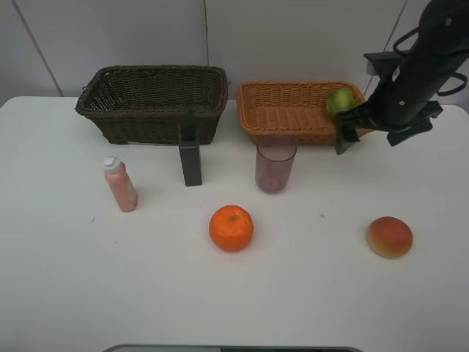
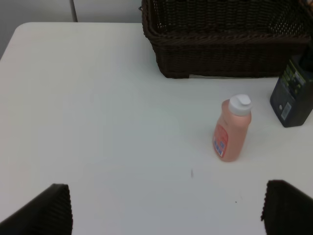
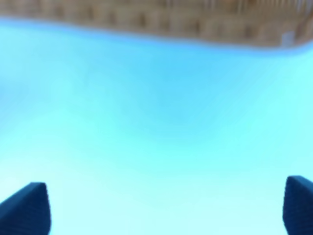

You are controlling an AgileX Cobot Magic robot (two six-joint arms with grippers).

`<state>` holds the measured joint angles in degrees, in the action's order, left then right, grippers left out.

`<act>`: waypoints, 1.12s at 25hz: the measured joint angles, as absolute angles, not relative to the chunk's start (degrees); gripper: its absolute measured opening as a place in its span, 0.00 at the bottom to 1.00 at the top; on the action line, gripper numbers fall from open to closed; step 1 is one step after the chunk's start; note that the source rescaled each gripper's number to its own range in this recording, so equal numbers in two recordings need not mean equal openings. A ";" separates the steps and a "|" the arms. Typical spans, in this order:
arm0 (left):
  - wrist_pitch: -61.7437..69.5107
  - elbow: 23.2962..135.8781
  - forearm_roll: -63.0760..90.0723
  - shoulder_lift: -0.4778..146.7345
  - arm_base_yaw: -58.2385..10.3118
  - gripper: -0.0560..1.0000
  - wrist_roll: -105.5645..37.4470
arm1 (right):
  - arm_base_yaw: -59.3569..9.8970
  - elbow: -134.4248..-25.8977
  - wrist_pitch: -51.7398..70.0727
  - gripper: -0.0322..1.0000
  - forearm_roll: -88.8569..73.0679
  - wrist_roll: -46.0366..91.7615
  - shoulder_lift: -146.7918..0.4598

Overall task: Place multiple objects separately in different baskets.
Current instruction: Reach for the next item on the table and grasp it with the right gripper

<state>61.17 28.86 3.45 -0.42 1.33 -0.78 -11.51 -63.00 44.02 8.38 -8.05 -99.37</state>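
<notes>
High above the white desk [image 1: 58, 293], the left jaws stand wide apart and hold nothing. Their dark fingertips [image 2: 49, 211] have only bare desk between them (they show in the left wrist view alone).

At the far left sits the dark brown basket [image 1: 152, 103], with nothing visible inside it. Nearer than its left half, the pink bottle [image 1: 121, 185] stands upright with its white cap on, apart from the basket. The dark rectangular bottle [image 1: 190, 161] stands upright close in front of the basket's right half, and I cannot tell whether the two touch.

The orange [image 1: 231, 228] lies on the desk near the middle, nearer than everything beside it. The translucent pinkish cup [image 1: 275, 165] stands upright, mouth up, just in front of the light orange-tan basket [image 1: 293, 114].

The green oval fruit [image 1: 340, 100] is at that basket's far right corner. It rests inside.

The right arm [image 1: 418, 66] reaches in from the far right. The right jaws are spread wide with nothing between them, their fingertips [image 1: 343, 139] at the basket's right end, just beside the green fruit (the right wrist view is a blur of pale surface and wicker).

The red-orange round fruit [image 1: 389, 237] lies alone on the near right of the desk.
</notes>
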 joint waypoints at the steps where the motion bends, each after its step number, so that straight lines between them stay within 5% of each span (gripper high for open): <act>1: 61.17 28.86 3.45 -0.42 1.33 1.00 -0.78 | -11.51 -61.29 43.96 1.00 8.38 -8.05 -98.28; 28: 61.17 28.86 3.45 -0.42 1.33 1.00 -0.78 | -9.64 -35.08 28.52 1.00 7.46 -9.60 -94.64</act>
<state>61.17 28.86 3.45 -0.42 1.33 -0.78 -9.64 -35.08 28.52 7.46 -9.60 -94.64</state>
